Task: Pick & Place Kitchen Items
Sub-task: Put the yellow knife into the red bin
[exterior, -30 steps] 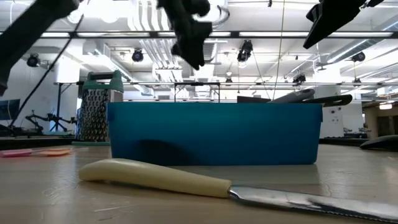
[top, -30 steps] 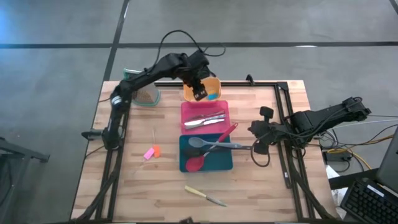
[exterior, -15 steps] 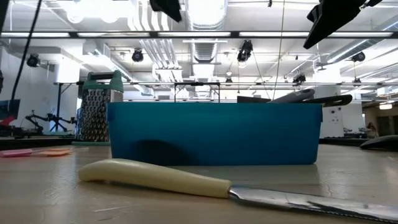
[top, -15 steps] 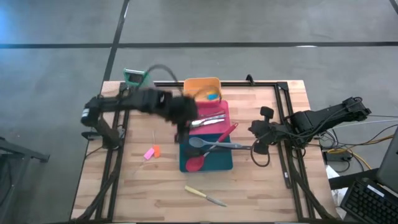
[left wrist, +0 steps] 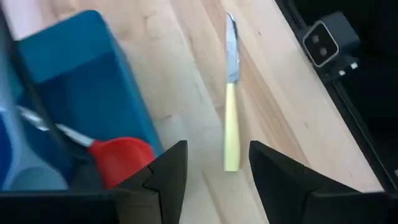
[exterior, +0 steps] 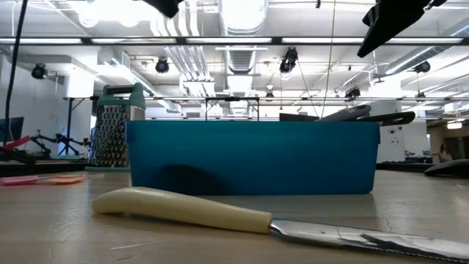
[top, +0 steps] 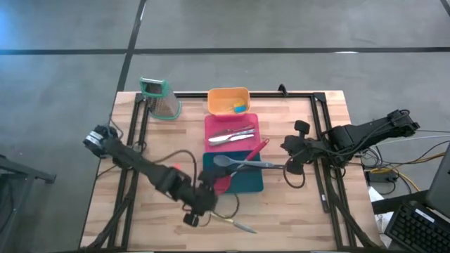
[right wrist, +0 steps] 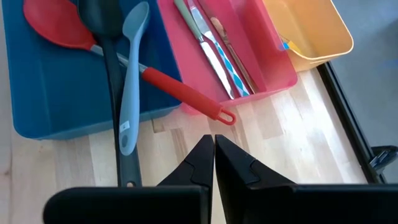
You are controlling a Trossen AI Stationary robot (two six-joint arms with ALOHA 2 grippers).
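Tabletop: left fingers [left wrist: 211,171] moved from orange tray [top: 226,100] to knife [left wrist: 231,118] (open).

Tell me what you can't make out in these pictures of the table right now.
- High view: the left gripper is blurred and covers the knife's handle end and the small pieces that may lie beneath the arm.
- Low view: the teal tray's wall hides its contents and the trays behind it.
- High view: the pieces in the orange tray are too small to identify.
- Left wrist view: the red spoon is partly hidden by the gripper's fingers.
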